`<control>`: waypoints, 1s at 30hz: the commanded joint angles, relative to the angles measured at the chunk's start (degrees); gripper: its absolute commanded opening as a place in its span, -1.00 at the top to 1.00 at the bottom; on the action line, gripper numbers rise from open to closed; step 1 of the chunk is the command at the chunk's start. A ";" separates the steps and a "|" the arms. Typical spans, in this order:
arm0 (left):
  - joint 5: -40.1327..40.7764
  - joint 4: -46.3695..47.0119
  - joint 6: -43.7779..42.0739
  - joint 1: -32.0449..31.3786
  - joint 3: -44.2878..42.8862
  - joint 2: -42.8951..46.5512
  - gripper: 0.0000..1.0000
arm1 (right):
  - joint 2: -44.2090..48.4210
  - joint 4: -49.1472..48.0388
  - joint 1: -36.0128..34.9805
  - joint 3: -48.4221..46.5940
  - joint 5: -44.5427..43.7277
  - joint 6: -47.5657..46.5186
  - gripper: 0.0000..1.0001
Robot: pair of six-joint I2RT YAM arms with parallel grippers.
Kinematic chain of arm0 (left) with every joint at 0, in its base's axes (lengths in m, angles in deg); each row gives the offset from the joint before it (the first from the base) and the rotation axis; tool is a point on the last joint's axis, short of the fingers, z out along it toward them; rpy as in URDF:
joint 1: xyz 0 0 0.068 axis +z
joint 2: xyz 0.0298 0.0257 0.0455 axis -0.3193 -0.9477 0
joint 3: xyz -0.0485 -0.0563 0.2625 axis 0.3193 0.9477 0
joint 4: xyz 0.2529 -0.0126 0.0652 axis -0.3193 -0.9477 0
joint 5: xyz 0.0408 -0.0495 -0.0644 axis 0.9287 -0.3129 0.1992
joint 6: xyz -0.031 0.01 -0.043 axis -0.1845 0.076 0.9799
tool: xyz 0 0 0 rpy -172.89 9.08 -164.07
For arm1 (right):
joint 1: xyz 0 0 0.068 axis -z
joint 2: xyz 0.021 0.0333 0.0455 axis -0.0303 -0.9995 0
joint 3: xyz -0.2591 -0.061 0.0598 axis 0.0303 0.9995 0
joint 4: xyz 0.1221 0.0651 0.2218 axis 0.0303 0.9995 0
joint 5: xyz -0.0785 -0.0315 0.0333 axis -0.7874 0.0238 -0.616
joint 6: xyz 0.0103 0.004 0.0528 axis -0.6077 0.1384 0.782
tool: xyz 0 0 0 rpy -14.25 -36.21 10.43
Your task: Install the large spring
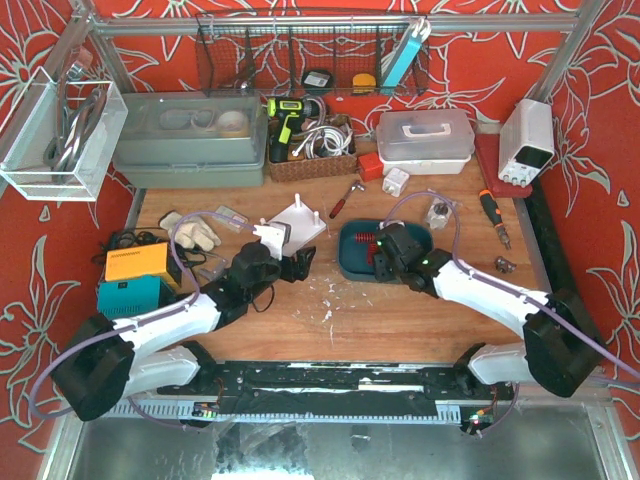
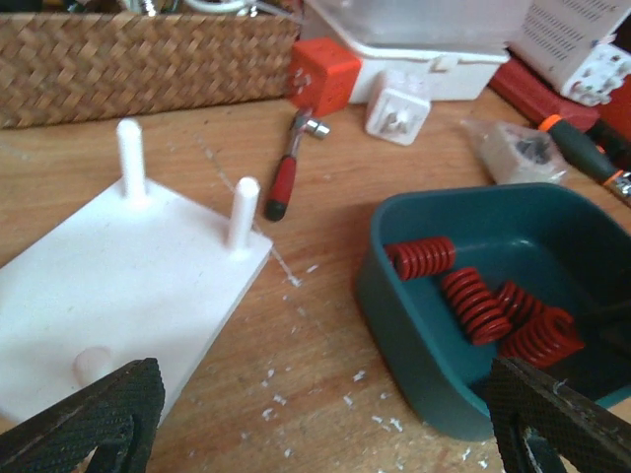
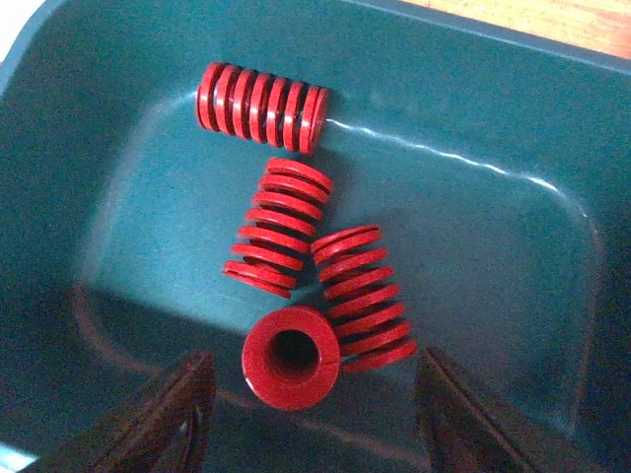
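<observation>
Four red springs [image 3: 278,229] in the teal tray [image 3: 493,227], right-centre of the table [image 1: 370,320], and the right hand [image 3: 311,394] is down inside it! One spring lies crosswise at the far end and two lie side by side mid-tray, touching. The upright spring [image 3: 293,357] stands on end w/ its bore facing the wrist cam. That's the one between the fingers [image 3: 173,419]: they're apart, a gap either side, not touching it yet. Can't tell which spring is the large one; they look alike from here.

Over to the left hand [image 2: 320,394]: fingers spread wide, empty, hovering well up by the near edge of the white plate [image 2: 128,266]. Plate lies flat on the table just left of the tray, w/ two tall pegs [image 2: 242,212] upright at its far edge and a short stub [image 2: 91,363] near the left finger. Behind the plate: red-handled ratchet [image 2: 281,182] lying on the wood, wicker basket [image 2: 128,59] further back.
</observation>
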 commanded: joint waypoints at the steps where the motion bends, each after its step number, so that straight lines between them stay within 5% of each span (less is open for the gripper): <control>1: -2.96 8.59 -3.93 -0.19 0.55 0.48 -0.79 | -2.41 0.94 0.33 -1.44 0.59 0.12 -0.19; 8: -5.09 9.77 -3.99 -0.19 0.47 -1.16 -0.84 | -7.15 0.40 1.34 -1.93 1.15 -1.13 -0.16; 24: -4.48 10.50 -4.49 -0.20 1.20 -1.05 -1.00 | -9.88 -1.69 2.44 -2.62 0.76 -4.95 0.44; 30: -5.73 13.84 -5.56 -0.19 2.87 -0.70 -0.71 | -5.24 1.04 2.36 -4.91 -0.54 -6.79 0.92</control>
